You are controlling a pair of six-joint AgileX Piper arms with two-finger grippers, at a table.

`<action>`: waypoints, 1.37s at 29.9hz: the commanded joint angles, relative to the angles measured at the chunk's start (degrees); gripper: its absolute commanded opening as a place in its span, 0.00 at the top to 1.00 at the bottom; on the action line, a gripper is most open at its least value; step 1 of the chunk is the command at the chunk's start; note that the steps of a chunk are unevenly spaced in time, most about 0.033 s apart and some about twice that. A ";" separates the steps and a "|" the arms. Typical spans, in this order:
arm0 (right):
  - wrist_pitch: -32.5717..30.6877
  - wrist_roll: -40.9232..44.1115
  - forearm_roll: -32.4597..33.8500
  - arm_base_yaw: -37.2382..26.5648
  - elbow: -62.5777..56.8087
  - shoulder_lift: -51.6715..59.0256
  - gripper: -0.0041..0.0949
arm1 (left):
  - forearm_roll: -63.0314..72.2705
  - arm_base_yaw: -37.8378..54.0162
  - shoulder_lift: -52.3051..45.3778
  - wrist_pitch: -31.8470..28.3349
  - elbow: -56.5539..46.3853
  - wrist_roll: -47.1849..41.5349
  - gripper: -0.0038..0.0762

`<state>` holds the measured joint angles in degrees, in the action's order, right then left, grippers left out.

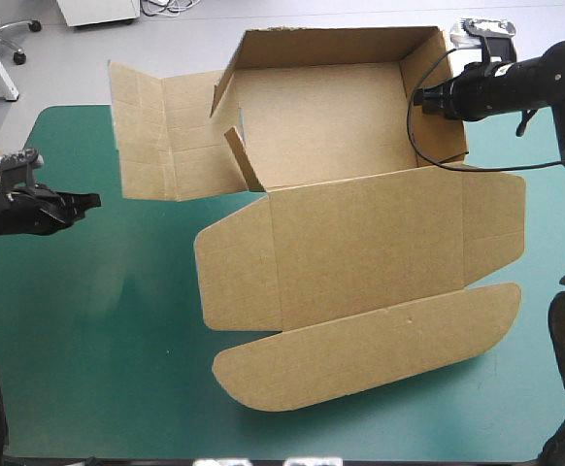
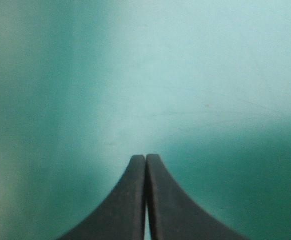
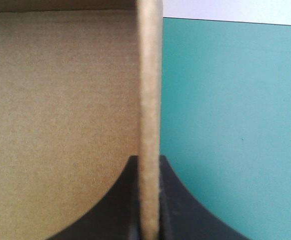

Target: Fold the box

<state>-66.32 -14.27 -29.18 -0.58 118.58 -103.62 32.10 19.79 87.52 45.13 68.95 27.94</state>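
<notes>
Bright light leaves pale glare on the teal-green cover (image 2: 195, 65).

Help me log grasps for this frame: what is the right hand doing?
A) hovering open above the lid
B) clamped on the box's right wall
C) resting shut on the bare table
B: the right hand is shut on the edge of the upright right wall of the box, as its wrist view shows.

Black, round-jointed arms (image 1: 545, 73) — the left end effector (image 2: 145, 157) and right end effector (image 1: 419, 97) each two slim, straight, tapered black fingers.
</notes>
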 commanded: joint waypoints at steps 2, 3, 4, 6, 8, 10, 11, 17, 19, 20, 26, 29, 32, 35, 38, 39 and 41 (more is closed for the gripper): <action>2.23 -0.65 -6.72 0.04 1.07 3.44 0.99 | 26.42 0.12 -2.54 -0.68 -4.46 14.64 0.97; 2.53 -0.65 -7.18 0.32 0.55 3.44 0.99 | 32.14 0.12 -2.54 1.19 -5.67 18.57 0.97; 2.88 -0.65 -7.55 0.41 0.04 3.44 0.99 | 37.37 0.12 -2.42 3.26 -6.72 21.89 0.97; 3.48 -1.12 -8.14 1.13 -1.43 3.44 0.99 | 44.81 0.12 -2.05 7.16 -8.19 26.40 0.97; 3.93 -1.63 -8.14 2.03 -2.72 3.44 0.99 | 50.64 0.12 -1.54 10.98 -8.73 29.52 0.97; 4.57 -2.05 -8.03 2.98 -4.10 3.44 0.99 | 55.89 0.04 -0.95 14.78 -8.84 32.16 0.97; 5.01 -2.04 -7.89 3.34 -4.56 3.44 0.99 | 58.36 0.04 -0.47 16.51 -8.84 33.32 0.97; 7.21 -2.40 -7.43 4.96 -6.37 3.44 0.99 | 65.85 -2.70 0.33 24.72 -8.84 35.74 0.97; 7.60 -2.40 -6.27 4.96 -6.37 3.44 0.99 | 66.12 -4.49 0.33 26.19 -8.84 36.49 0.94; 7.98 -2.40 -5.34 4.96 -6.37 3.44 0.99 | 66.56 -5.38 0.33 26.81 -8.84 36.76 0.92; 7.69 -1.64 -2.59 4.96 -6.37 3.44 0.99 | 72.02 -10.08 0.43 29.03 -7.86 37.82 0.65; 7.80 -1.52 -1.82 4.96 -6.37 3.44 0.99 | 72.02 -12.07 0.41 29.03 -5.98 35.99 0.48; 7.80 -1.52 -1.00 4.96 -6.37 3.44 0.99 | 72.02 -14.15 0.41 29.03 -3.84 34.56 0.41; 8.23 -0.14 1.25 4.96 -6.37 3.44 0.99 | 72.02 -15.53 0.41 29.03 -1.70 34.17 0.42; 8.23 0.44 2.48 4.96 -6.37 3.44 0.99 | 72.02 -16.46 0.41 29.03 0.14 32.91 0.42; 8.23 0.44 2.48 4.96 -6.37 3.44 0.99 | 72.02 -16.91 0.41 29.03 0.64 32.91 0.42; 8.23 0.68 2.48 4.96 -6.37 3.44 0.99 | 71.38 -17.71 0.45 28.47 1.43 31.46 0.41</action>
<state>-60.93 -14.61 -24.37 4.41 110.69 -103.39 95.48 3.27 90.12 67.81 67.58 61.11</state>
